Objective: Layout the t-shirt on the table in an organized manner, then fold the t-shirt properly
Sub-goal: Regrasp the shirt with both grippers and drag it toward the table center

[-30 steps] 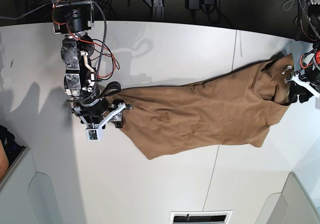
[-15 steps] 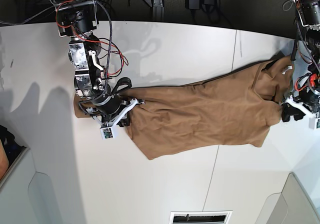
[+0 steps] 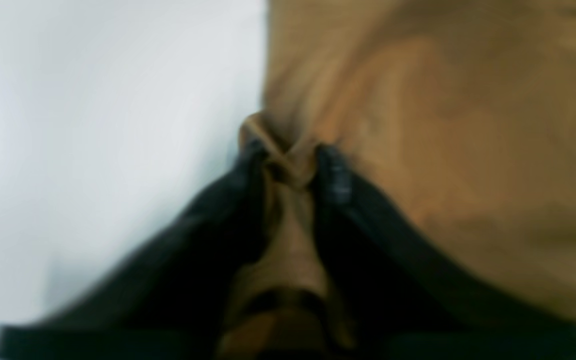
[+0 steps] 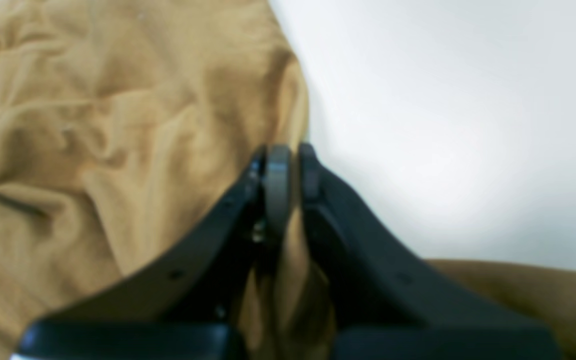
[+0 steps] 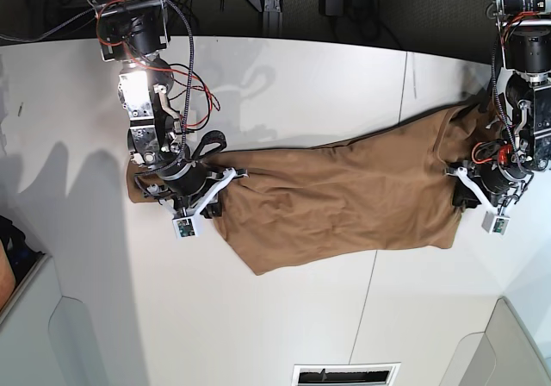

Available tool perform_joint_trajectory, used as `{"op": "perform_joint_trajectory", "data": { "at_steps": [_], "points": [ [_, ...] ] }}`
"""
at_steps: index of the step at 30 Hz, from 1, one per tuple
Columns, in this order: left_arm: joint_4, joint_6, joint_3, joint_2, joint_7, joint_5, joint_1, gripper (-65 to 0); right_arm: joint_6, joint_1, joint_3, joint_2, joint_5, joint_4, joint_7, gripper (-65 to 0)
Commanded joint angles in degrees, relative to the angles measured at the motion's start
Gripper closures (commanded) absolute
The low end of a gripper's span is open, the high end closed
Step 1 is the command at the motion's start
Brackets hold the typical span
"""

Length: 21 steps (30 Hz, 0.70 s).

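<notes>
The tan-brown t-shirt (image 5: 344, 196) lies stretched across the white table (image 5: 284, 84) in a long, wrinkled band. At its left end in the base view, my right gripper (image 5: 211, 203) is shut on the cloth; the right wrist view shows its black fingers (image 4: 313, 175) pinching the t-shirt (image 4: 118, 125) at its edge, close together. At the right end, my left gripper (image 5: 469, 198) is closing on the cloth. In the left wrist view its fingers (image 3: 333, 175) stand part open on either side of a bunched fold of the t-shirt (image 3: 468, 125). A small flap of cloth (image 5: 135, 188) shows behind the right arm.
A thin dark seam (image 5: 389, 179) crosses the table under the shirt. Beyond the table's far edge (image 5: 284, 41) stand dark equipment and cables. A slotted vent (image 5: 344, 374) sits at the near edge. Both arm bases stand at the far corners.
My left gripper has moved in from beyond the shirt's right end and is closing on its cloth. The right gripper moved in over the left end and closed there, then stayed put.
</notes>
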Motion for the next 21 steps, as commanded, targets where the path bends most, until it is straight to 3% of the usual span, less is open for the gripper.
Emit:
{"op": "perform_joint_trajectory", "data": {
  "at_steps": [1, 2, 4, 10, 15, 19, 21],
  "points": [
    [0.79, -2.58, 0.07, -1.05, -0.04, -0.74, -1.18, -5.2, -0.15, 0.68, 0.07, 0.02, -0.39, 0.57, -0.15, 0.0],
    [0.79, -4.61, 0.24, -1.01, 0.31, -0.90, -1.18, 0.0, -0.15, 0.66, 0.07, 0.02, -0.44, 0.57, -0.15, 0.0],
    [0.85, -4.76, 0.24, -0.98, 0.28, -1.01, -1.22, 0.0, -0.13, 0.66, 0.07, 0.02, -1.40, 0.57, -0.15, 0.0],
    [4.85, 1.44, 0.24, -2.84, 0.20, -2.69, -2.38, 0.0, -0.15, 0.96, 0.11, 0.04, -3.85, 1.55, -0.09, 0.0],
    [9.11, 1.92, 0.24, -5.88, -0.35, -3.78, -4.26, 0.0, -0.15, 0.94, 0.28, 0.07, -3.87, 6.19, -0.20, 0.0],
    [9.18, 7.67, 0.24, -6.69, -0.92, -3.69, -6.78, 0.0, -0.13, 0.94, 1.95, 0.11, -5.53, 10.32, -0.20, 0.0],
    [9.18, 7.91, 0.24, -6.67, -1.49, -3.23, -8.39, 0.0, 0.11, 0.96, 3.61, 0.59, -5.73, 12.41, -0.17, 0.0]
  ]
}}
